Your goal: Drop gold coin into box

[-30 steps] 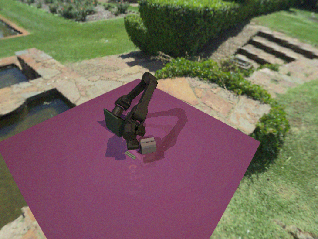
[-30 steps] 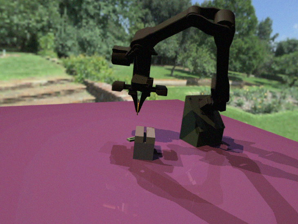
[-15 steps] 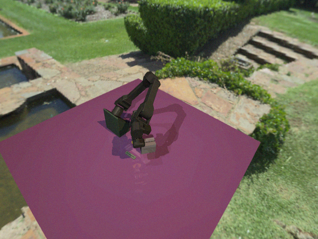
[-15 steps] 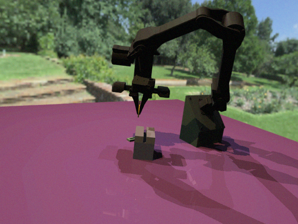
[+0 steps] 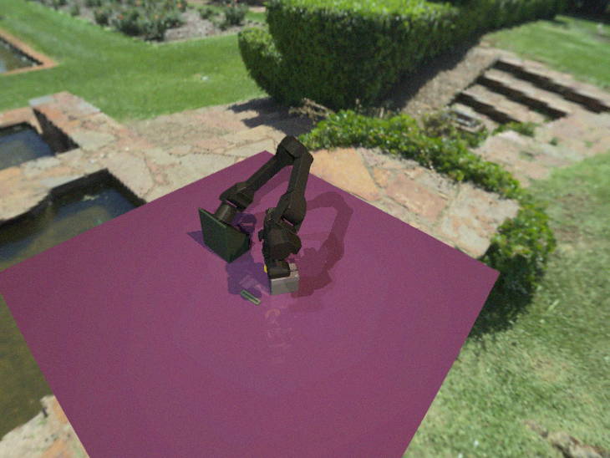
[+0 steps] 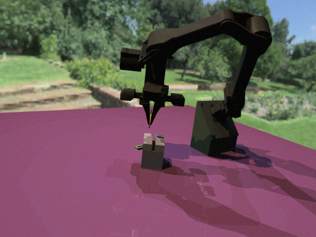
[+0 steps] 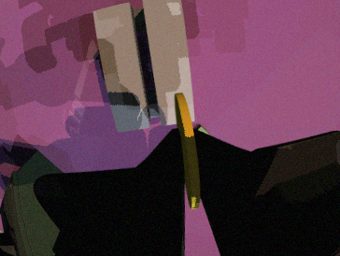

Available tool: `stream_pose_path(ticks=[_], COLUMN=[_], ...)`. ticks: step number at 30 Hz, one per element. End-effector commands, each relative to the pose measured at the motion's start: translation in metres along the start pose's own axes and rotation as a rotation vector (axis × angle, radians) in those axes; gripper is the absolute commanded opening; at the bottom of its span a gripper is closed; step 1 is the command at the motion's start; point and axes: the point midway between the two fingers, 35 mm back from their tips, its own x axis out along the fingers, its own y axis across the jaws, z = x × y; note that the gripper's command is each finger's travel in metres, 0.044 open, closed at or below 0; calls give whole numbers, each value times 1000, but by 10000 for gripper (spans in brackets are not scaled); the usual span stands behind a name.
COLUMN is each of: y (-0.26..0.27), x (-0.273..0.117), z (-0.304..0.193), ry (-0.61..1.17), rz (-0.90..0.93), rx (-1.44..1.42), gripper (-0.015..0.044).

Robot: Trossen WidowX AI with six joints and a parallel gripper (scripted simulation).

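Fingers (image 6: 146, 112) of the dark parallel-jaw gripper (image 6: 151, 123) are clenched on the thin gold coin (image 6: 150, 118), which hangs edge-down between their tips, seen edge-on from the exterior view. From the wrist view the gold coin (image 7: 186, 150) shows as a narrow yellow strip running up from between the black fingers, its far end reaching over the near edge of the box lid.

Below the gripper stands the closed grey box (image 6: 153, 154) on the purple table top (image 6: 63, 178). A dark narrow slot (image 6: 153, 144) splits the lid into two pale halves. The coin is in the air above the box, apart from the lid, and sits slightly to the side of the slot in the exterior view. In the wrist view the slot (image 7: 144, 60) runs roughly along the same direction as the coin's edge, with the coin offset toward the right half of the lid.

Just beside the box, on the table, lies the shallow dark-green holder (image 5: 250, 297), with no coin in it. The dark arm (image 6: 204, 27) arches from its dark-green base block (image 6: 211, 129), which stands behind the box.
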Motion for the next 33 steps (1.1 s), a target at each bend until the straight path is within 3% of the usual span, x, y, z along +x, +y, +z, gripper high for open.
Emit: stream_pose_path(ticks=[1,14,33], y=[3,16,16], x=[-1,1,0], z=[9,39,39], ry=[-7,-15,-9], rz=[-2,6,8], rx=[2,-3,-3], gripper=[0,0,0])
